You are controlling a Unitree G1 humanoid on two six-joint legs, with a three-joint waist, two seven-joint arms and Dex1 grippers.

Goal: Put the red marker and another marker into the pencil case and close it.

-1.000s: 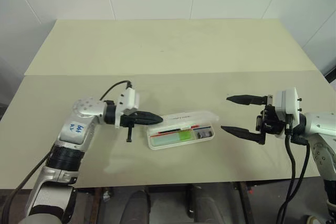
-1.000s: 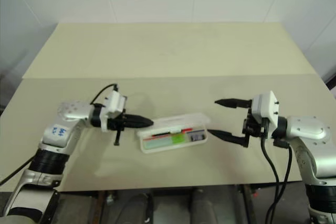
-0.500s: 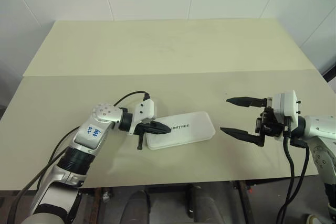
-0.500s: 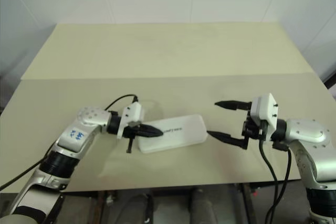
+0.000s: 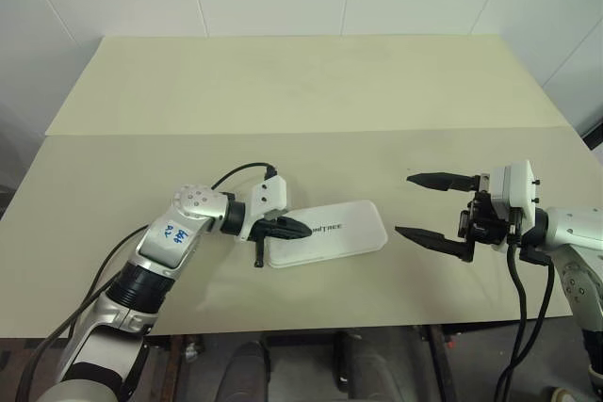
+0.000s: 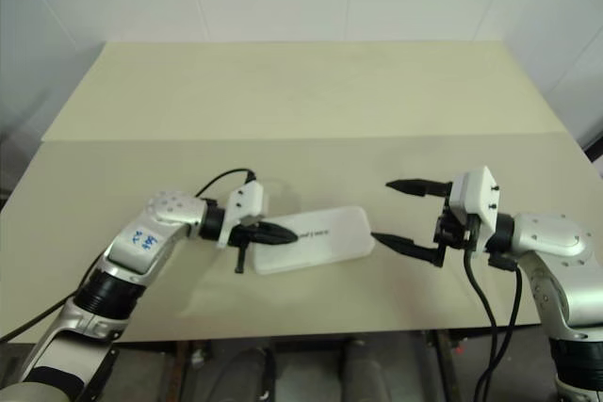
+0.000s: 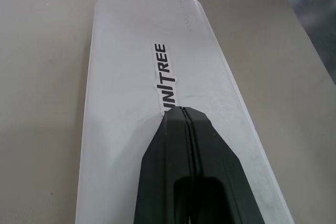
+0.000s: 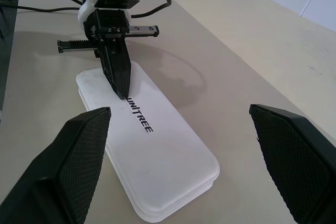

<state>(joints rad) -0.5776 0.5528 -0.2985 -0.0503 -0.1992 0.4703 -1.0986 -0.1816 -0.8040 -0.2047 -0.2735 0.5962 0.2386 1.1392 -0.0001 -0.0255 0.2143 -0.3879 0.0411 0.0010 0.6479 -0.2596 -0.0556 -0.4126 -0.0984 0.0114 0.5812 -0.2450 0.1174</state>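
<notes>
The white pencil case (image 5: 344, 233) lies flat on the table with its lid down, "UNITREE" lettering on top. The red marker and the other marker are hidden. My left gripper (image 5: 303, 230) is shut, and its joined fingertips rest on the lid near the case's left end, right at the lettering (image 7: 164, 74). My right gripper (image 5: 403, 203) hovers open just to the right of the case, fingers wide apart, holding nothing. In the right wrist view the case (image 8: 168, 156) lies between its two fingers, with the left gripper (image 8: 122, 94) pressing on the far end.
The case sits on the near half of a pale beige table (image 5: 301, 91), a little back from the front edge (image 5: 311, 331). A seam (image 5: 311, 134) crosses the table behind it. A black cable (image 5: 240, 172) loops over my left wrist.
One second ago the lid stood open with the markers showing inside. The lid has come down, and my left gripper has moved right and down onto it. The right gripper has stayed still.
</notes>
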